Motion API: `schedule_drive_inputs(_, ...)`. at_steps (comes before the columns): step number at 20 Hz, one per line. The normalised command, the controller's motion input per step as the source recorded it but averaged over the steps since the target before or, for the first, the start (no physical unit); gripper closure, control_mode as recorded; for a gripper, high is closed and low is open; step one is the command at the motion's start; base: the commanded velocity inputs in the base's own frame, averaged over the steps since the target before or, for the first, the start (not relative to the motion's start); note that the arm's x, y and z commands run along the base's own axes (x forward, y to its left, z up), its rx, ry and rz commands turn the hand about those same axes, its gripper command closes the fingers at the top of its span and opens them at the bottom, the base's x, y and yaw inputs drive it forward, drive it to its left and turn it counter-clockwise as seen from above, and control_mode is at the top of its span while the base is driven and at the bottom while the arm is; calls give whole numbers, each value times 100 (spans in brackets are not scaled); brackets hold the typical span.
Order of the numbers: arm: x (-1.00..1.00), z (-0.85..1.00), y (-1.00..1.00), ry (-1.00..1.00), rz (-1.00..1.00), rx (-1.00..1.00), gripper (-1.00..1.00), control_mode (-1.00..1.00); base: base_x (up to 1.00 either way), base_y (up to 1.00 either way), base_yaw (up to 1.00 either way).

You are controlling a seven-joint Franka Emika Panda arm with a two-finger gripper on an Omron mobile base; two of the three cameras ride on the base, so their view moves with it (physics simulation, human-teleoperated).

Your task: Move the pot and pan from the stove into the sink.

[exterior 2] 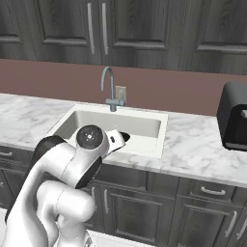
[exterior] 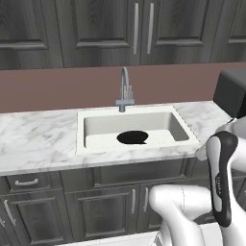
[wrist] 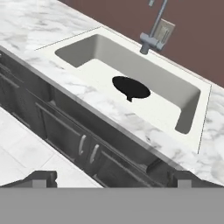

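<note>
The black pan [exterior: 132, 137] [wrist: 130, 87] lies flat on the floor of the white sink [exterior: 126, 123] [wrist: 146, 68], near the basin's middle. Only a short stub of its handle shows, pointing toward the counter's front edge. My gripper [wrist: 113, 180] is open with nothing between its fingers. It hangs out in front of the counter, above the floor, and looks down at the sink from a distance. The pot and the stove are out of view.
A curved silver faucet [exterior: 125, 89] [exterior 2: 110, 87] stands behind the basin. White marble counter [exterior: 38, 139] runs to both sides, and a dark appliance [exterior 2: 236, 116] sits on its right end. Dark cabinet doors [wrist: 65, 131] are below, and wall cabinets hang above.
</note>
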Motion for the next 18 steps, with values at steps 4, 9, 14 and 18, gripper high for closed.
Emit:
schedule_drive_inputs(4,44,-24,37,-17,-5,-14,-100,-100,0,0,0)
schedule_drive_inputs(9,0,-4,4,-2,-1,-1,-100,-100,0,0,0)
schedule_drive_inputs(14,-50,-8,2,-2,6,-5,-100,-100,0,0,0)
schedule_drive_inputs(18,-1,-1,0,1,0,0,-100,100,-15,0,1)
